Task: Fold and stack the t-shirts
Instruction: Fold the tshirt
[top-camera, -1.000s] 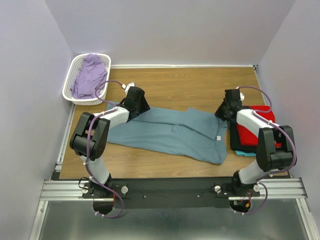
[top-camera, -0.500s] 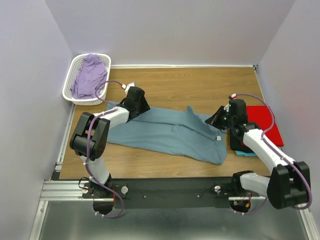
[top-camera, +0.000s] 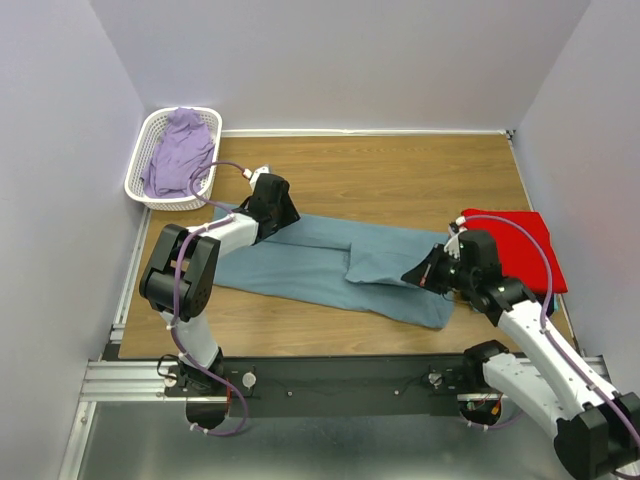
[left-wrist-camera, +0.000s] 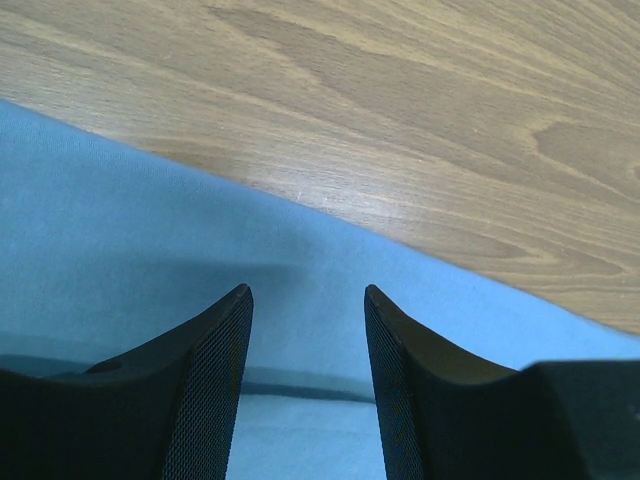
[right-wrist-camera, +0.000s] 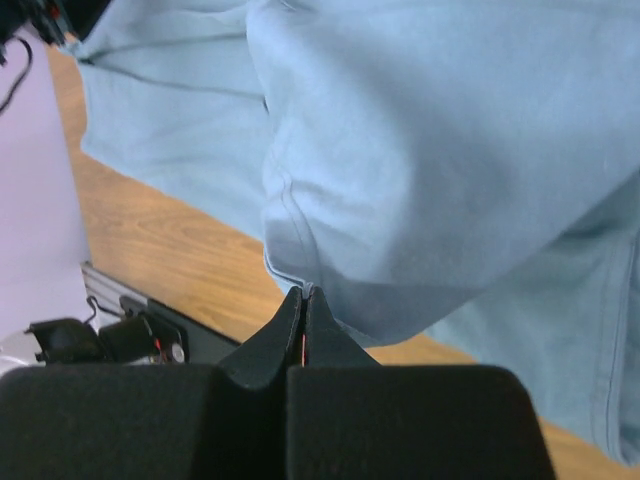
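I'm folding blue-grey trousers (top-camera: 300, 265): right end effector (right-wrist-camera: 304, 297) clenching flap edge; left end effector (left-wrist-camera: 307, 300) gaping over upper-left hem. Next: laying flap flat.

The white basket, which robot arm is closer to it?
Left. The left arm sits at the far edge of the blue trousers, close beside the basket. The right arm is far across the table, beside the red shirt.

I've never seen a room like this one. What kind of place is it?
Probably a robot lab's test booth, not a home: two arms bolted to a metal rail, plain walls boxing in a wooden table, and blue trousers laid out for folding.
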